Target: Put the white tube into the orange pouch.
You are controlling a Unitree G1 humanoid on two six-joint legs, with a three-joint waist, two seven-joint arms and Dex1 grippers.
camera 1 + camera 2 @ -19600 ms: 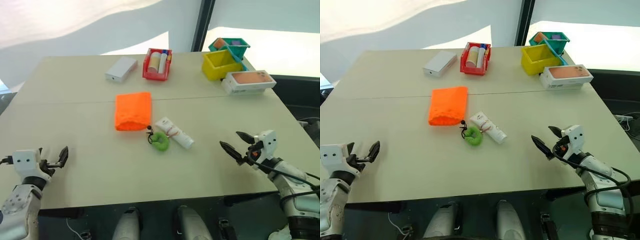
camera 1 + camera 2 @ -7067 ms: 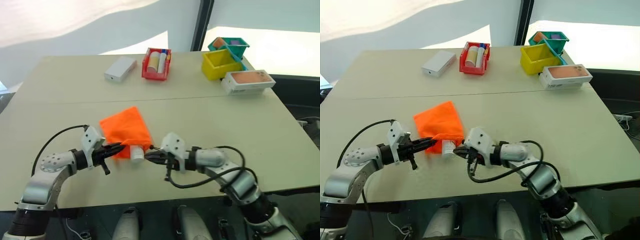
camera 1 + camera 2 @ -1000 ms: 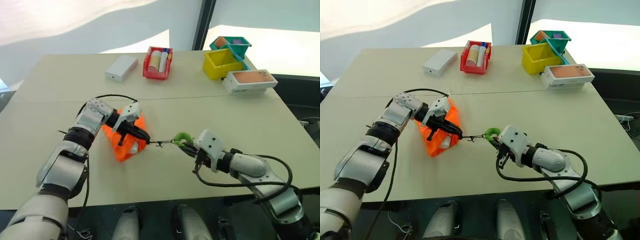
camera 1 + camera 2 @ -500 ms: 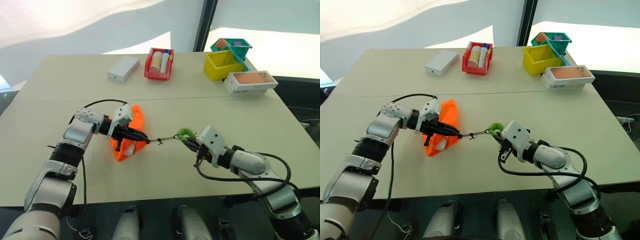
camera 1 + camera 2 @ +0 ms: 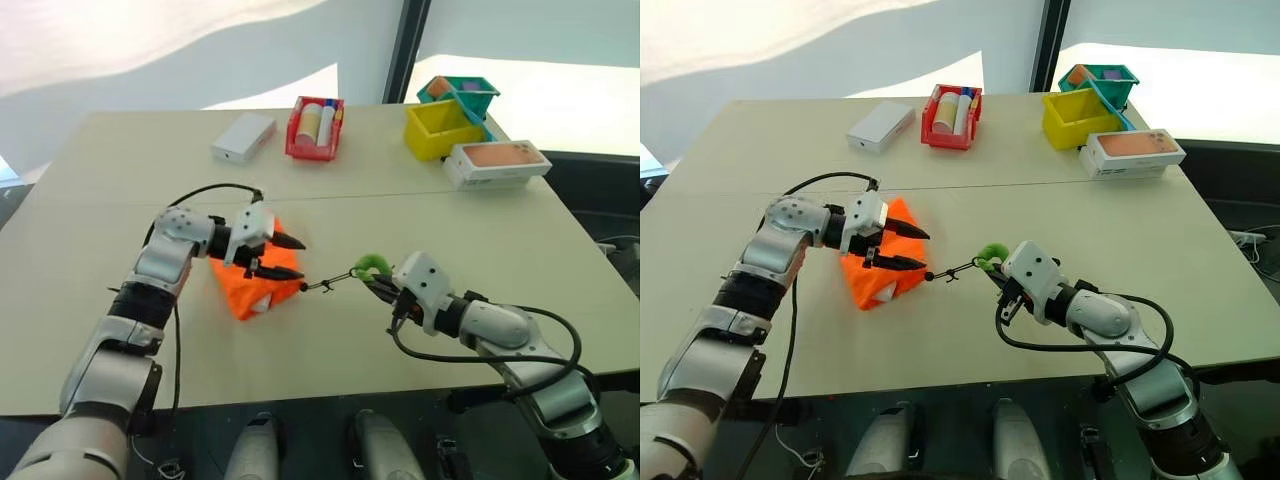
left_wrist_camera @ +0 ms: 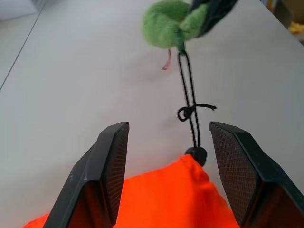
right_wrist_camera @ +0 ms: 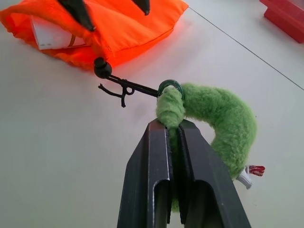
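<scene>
Orange pouch (image 5: 877, 268) lies on table (image 5: 1060, 210) w/ white tube (image 7: 50, 35) showing at its mouth, R gripper (image 7: 174, 129) clamped on green loop (image 7: 216, 118) to tension cord, L gripper (image 6: 164, 142) jaws apart just above pouch, holding nothing.

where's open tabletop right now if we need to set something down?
Free: the near-left corner of the beige table, below the bright orange fabric pouch; and the right half, between the right gripper and the flat white phone box. Crowded: the far edge, with the red plastic basket and yellow bin, and the middle, where the black drawstring cord runs.
</scene>
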